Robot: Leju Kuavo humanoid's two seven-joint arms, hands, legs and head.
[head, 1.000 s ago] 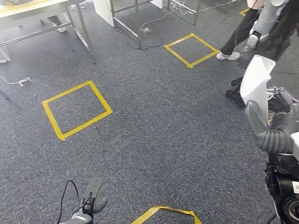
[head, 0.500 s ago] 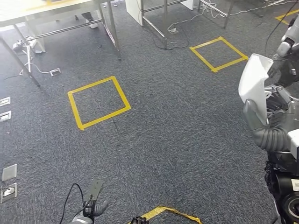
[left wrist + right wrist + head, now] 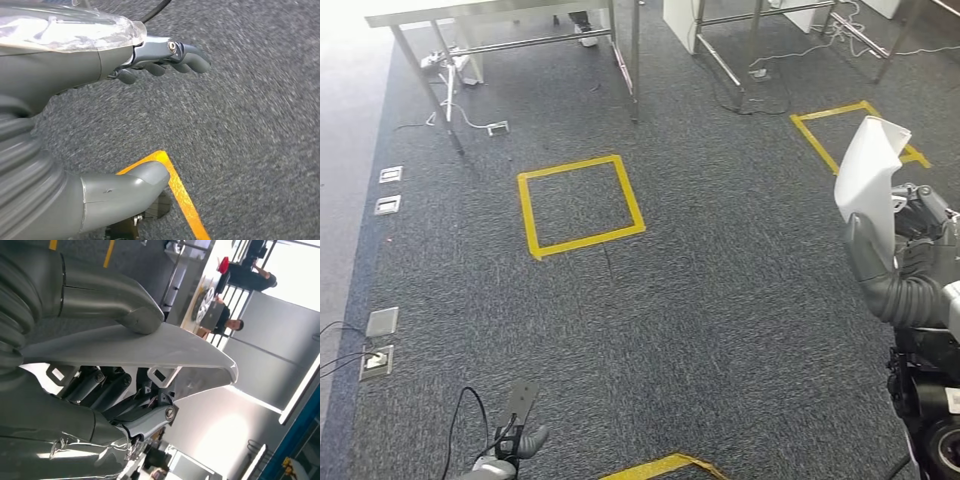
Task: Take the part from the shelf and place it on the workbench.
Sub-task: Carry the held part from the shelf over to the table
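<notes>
Across the last second the whole floor view has swung sideways (the camera turning, not the things), so the robot is judged mid-carry. The right hand [image 3: 905, 255] has its fingers clamped on the white part [image 3: 871, 175], held upright; the left hand [image 3: 158, 62] hangs, fingers apart. Open carpet [image 3: 712, 300] lies ahead around the yellow square [image 3: 580, 205]; table legs [image 3: 633, 60] edge it.

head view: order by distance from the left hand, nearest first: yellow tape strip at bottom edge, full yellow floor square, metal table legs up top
From the left hand:
1. Yellow tape strip, just right of it, bottom edge.
2. Yellow floor square, mid-floor ahead.
3. Metal table legs, top, farthest.
</notes>
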